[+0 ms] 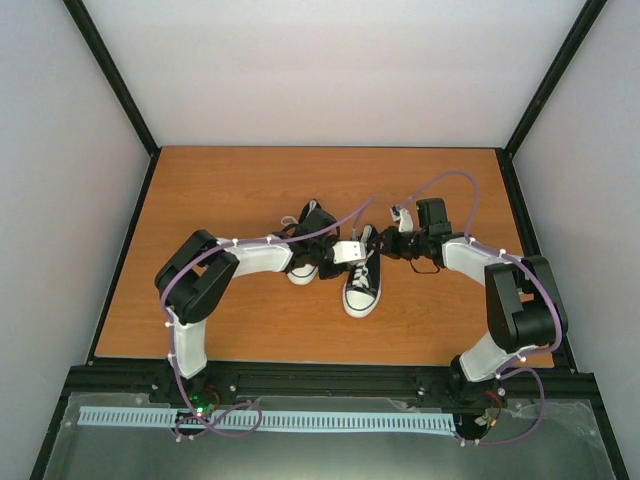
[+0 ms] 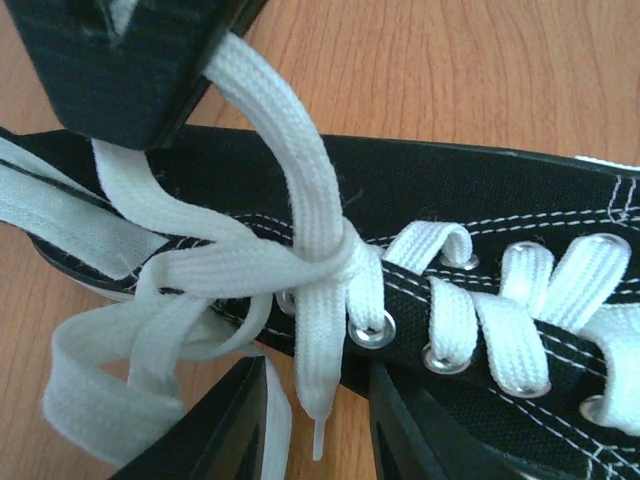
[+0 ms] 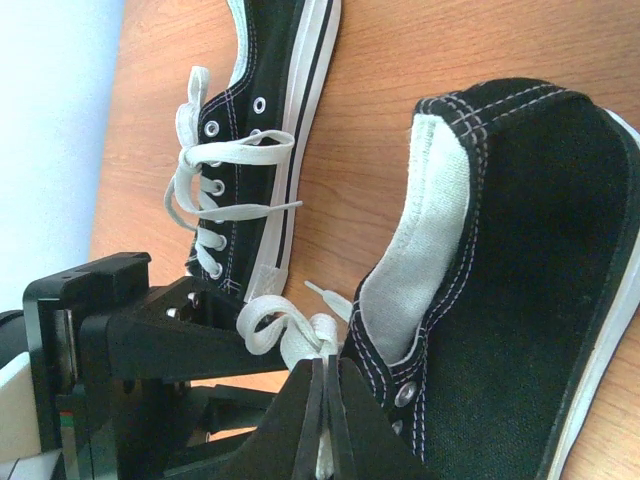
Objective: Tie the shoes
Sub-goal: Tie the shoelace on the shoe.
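Right pincer (image 3: 325,400) clamped on lace (image 2: 300,180), left pincer (image 2: 315,400) part-open astride its end

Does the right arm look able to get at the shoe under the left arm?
Probably not: the right tool is shut on a lace of the middle shoe, and that shoe and the left tool lie before the other shoe.

Top view. Orange-brown wooden table (image 1: 200,310), black frame, pale walls. Centre: small black canvas sneaker w/ white toe cap (image 1: 361,292), toe toward arm bases, white laces (image 1: 364,270) visible. Second black canvas sneaker (image 1: 302,272) just beside it, on left, partly under left arm's white forearm (image 1: 262,258). Left tool (image 1: 362,247) & right tool (image 1: 386,242) meet approx. at first sneaker's heel; jaws too small to read.
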Available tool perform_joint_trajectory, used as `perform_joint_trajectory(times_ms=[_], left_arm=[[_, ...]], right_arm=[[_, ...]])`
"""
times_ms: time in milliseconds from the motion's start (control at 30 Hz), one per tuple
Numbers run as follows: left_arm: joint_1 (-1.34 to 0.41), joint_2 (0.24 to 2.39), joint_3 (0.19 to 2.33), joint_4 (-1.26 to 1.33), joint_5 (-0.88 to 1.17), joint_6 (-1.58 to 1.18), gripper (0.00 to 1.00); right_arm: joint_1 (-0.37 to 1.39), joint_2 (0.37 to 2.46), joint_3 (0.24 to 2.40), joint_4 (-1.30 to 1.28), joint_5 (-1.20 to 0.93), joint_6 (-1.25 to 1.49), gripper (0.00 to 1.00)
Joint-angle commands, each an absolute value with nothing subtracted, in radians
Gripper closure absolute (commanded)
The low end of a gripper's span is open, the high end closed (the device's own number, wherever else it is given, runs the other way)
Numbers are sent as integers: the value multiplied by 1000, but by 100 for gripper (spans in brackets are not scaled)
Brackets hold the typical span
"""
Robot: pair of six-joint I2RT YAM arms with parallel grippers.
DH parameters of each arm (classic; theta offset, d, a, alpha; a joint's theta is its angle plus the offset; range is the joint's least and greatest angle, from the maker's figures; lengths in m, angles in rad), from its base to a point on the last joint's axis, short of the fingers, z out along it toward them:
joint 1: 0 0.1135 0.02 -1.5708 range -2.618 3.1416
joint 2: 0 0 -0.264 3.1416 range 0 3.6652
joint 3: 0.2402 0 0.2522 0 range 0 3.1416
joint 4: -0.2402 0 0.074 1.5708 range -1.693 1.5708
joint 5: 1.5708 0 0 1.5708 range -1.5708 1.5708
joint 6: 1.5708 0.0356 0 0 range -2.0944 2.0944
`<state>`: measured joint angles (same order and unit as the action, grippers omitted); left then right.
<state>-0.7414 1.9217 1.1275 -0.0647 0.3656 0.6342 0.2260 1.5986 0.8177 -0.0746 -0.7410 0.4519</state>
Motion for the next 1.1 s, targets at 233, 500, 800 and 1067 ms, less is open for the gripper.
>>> perform_joint_trajectory(times_ms=[233,500,800,1067], left_arm=[[-752,1928,1123,-51,328,674,99],[-750,1830,1084,-227,357,691,99],[-750,1820,1059,-268,355,692,99],[-747,1816,1048,-273,343,712,99]], right_arm=[[235,1603,833,-72,-753,433,97],[235,1616,843,-79,-771,419,97],[262,1604,852,-126,-753,394,57],[281,1582,856,-105,-675,466,41]])
